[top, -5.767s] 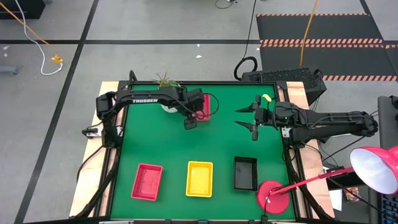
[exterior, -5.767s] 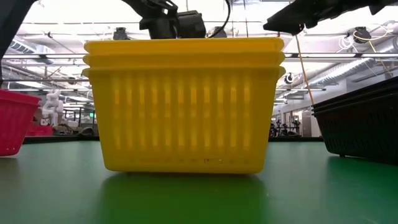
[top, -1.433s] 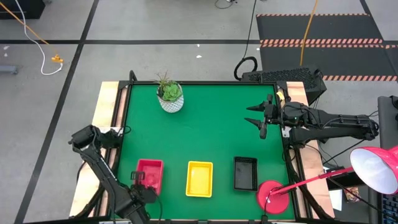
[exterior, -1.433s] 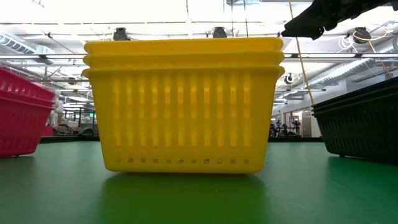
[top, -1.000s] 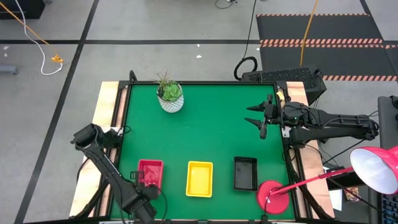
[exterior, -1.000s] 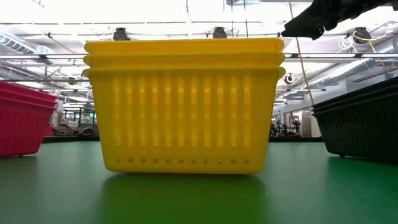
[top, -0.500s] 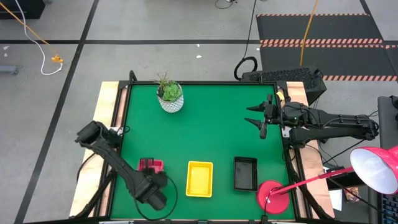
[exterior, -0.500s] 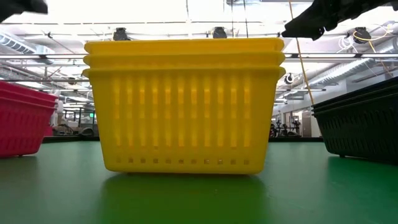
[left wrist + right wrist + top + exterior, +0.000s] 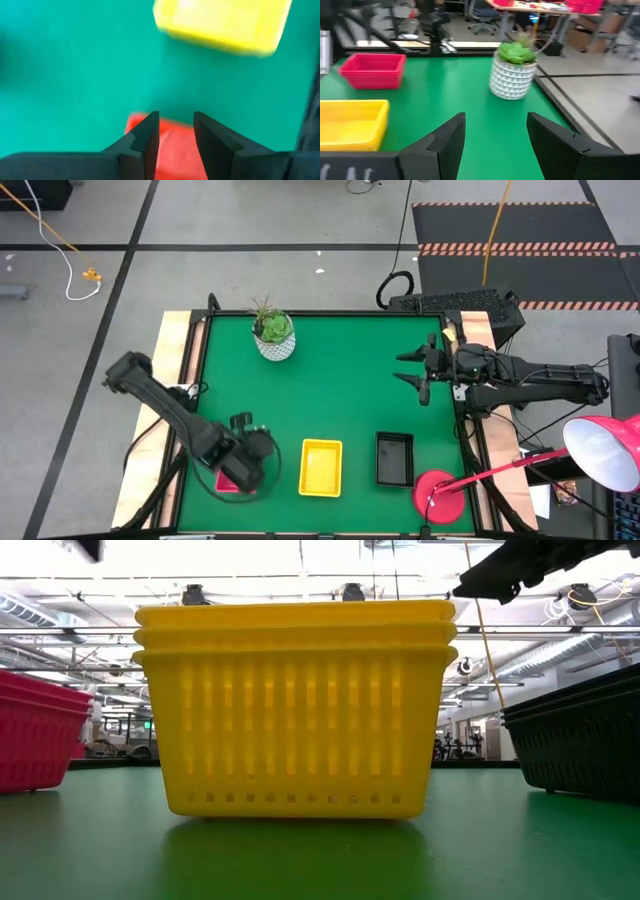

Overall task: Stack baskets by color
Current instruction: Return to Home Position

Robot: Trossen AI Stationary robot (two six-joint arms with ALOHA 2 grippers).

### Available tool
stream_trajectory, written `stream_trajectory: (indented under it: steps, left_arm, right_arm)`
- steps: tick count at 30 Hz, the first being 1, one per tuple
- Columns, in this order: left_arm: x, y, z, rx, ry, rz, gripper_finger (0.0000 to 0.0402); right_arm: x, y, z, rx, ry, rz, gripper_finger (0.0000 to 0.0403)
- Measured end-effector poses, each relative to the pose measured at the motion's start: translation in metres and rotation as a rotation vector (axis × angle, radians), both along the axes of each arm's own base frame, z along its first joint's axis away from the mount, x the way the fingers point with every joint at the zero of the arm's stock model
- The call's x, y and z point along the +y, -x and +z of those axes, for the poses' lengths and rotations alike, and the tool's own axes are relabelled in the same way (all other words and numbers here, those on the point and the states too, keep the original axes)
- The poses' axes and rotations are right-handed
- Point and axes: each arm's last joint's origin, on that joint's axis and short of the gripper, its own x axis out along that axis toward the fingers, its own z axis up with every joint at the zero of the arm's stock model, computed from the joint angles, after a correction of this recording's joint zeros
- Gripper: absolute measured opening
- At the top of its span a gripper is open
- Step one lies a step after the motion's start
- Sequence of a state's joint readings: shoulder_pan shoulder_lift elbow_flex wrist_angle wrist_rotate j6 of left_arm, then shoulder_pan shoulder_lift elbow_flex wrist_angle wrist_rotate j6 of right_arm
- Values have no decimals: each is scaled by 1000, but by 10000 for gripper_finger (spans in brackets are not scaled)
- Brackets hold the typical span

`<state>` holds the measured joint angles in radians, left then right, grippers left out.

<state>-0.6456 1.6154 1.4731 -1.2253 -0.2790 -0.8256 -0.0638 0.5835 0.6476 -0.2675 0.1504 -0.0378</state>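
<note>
Three basket stacks stand in a row near the table's front edge: red (image 9: 35,740), yellow (image 9: 320,467) and black (image 9: 394,458). My left gripper (image 9: 243,463) hangs open above the red stack (image 9: 175,150), pointing steeply down, with nothing between its fingers. It hides most of that stack in the high view, where only a red corner (image 9: 230,483) shows. My right gripper (image 9: 408,367) waits open and level above the table's right side, far from the baskets.
A white plant pot (image 9: 274,340) stands at the far left of the green mat. A red lamp (image 9: 440,492) stands at the near right corner beside the black stack. Bare mat lies between the pot and the row of baskets.
My left gripper has risen and swung from the table's near edge toward the far edge, coming over the red stack and tipping more steeply downward. The top red basket, tilted a moment earlier, now sits level in its stack. The yellow and black stacks have not moved.
</note>
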Motion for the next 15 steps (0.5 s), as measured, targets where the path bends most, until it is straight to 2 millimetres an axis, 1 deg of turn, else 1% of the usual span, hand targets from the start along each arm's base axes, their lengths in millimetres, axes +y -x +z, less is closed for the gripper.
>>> stream_trajectory:
  steps: [3,5,7,9,15]
  left_arm:
    - [9,2,17,-137,-6,56,124]
    - [15,1,21,-203,-27,87,124]
    - [24,-1,20,-237,-54,112,124]
    - [34,-7,16,-277,-63,124,124]
    - [67,-24,-13,-393,-50,110,124]
  right_arm:
    - [1,0,0,-2,-22,47,208]
    - [2,0,-1,2,-38,43,208]
    - [1,-1,-4,31,-51,39,208]
    - [1,-2,-9,81,-61,34,208]
    - [1,-11,-26,234,-90,22,208]
